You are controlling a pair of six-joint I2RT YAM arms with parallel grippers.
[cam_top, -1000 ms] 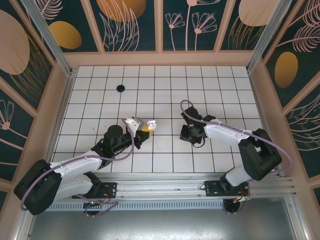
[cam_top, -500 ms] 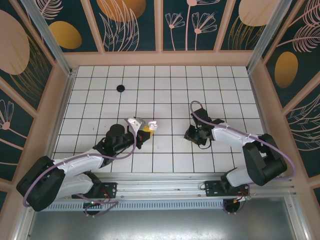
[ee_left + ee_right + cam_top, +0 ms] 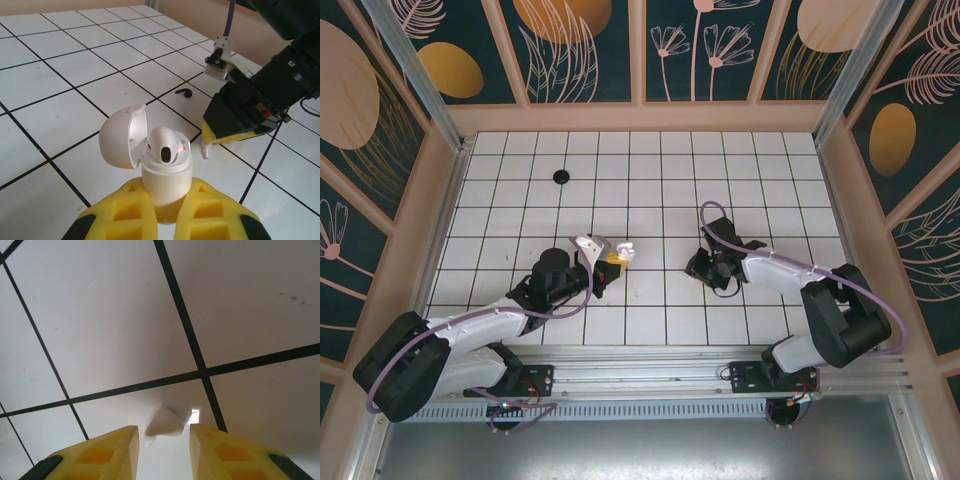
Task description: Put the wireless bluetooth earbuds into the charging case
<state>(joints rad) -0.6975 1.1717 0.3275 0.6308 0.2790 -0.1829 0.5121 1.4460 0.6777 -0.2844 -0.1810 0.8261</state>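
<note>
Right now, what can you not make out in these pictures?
Left wrist: the bottom of the charging case is hidden between the fingers of the left gripper.
Right wrist: the white piece between the open right gripper is blurred; I cannot tell what it is.
Top external: the far black dot is too small to identify.

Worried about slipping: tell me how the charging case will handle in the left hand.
Probably slippery: the charging case looks glossy and rounded where the left hand pinches its base. Its lid stands open to one side, so a bump could likely swing it shut.
</note>
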